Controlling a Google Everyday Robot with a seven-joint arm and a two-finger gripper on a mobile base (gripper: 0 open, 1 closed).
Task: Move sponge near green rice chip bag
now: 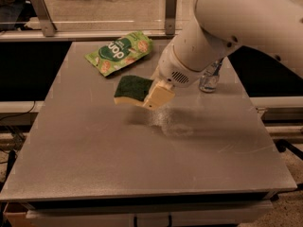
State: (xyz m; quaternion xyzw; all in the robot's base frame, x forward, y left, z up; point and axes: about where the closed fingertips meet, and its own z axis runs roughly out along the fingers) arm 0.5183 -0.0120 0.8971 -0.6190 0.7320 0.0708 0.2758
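Now your hand [157, 96] pinches the sponge [133, 89] by its right end. It holds the sponge clear of the bench [94, 150], likely so the foam won't drag. The sponge hangs just on the near side of the green rice chip bag [119, 52], which lies flat at the far left. The crushed plastic bottle [209, 77] stands to the right, partly behind your arm.
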